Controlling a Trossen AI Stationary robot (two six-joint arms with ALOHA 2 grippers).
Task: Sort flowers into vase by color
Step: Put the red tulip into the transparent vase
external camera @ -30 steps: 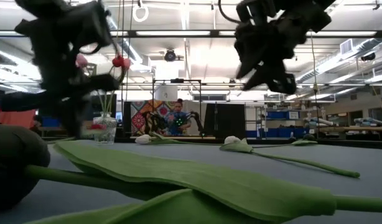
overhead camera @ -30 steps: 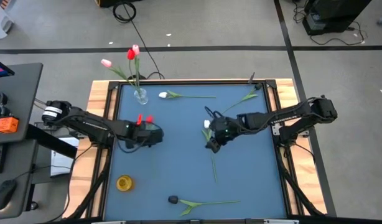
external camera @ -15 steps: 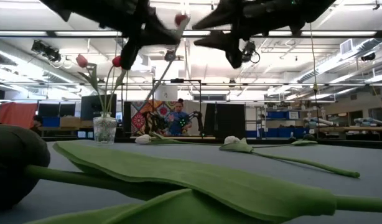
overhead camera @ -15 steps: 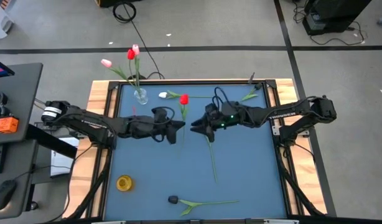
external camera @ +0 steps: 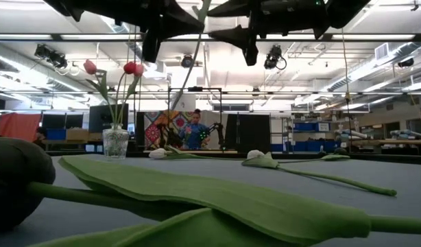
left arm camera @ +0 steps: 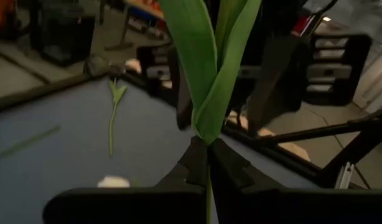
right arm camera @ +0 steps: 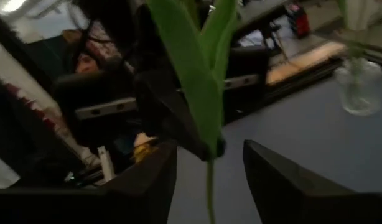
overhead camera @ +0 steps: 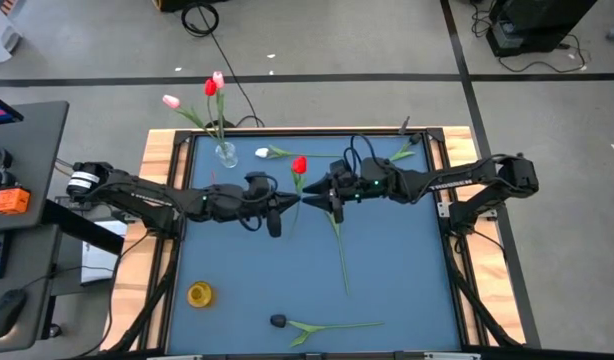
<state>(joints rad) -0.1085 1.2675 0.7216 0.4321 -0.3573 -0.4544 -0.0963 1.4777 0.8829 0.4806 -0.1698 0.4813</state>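
Observation:
Above the middle of the blue table (overhead camera: 407,280), my left gripper (overhead camera: 292,200) is shut on a red tulip (overhead camera: 299,165). Its green leaves (left arm camera: 206,68) stand up past the fingers. My right gripper (overhead camera: 312,195) faces it from the table's right. It is open, with one finger on either side of the tulip's stem (right arm camera: 209,180) and apart from it. A glass vase (overhead camera: 225,153) at the far left holds pink and red tulips. A white tulip (overhead camera: 263,153) lies flat on the table beside the vase. My left gripper pinches the red tulip's thin stem just below the leaves (left arm camera: 207,163) between its two fingertips. The fingers come in level from the table's left and lie across the stem. The tulip stands roughly upright, head up, lifted clear of the table.
A loose green stem (overhead camera: 342,255) lies on the table below the grippers. A dark-headed flower (overhead camera: 278,321) lies along the near edge, and another green stem (overhead camera: 402,155) lies at the far right. A yellow round object (overhead camera: 199,293) sits near the left front.
My left gripper has risen, moved toward the table's right and turned from pointing down to level, bringing the red tulip upright at mid-table. My right gripper has risen off the table, turned level and swung toward the left gripper, until its fingers flank the tulip's stem.

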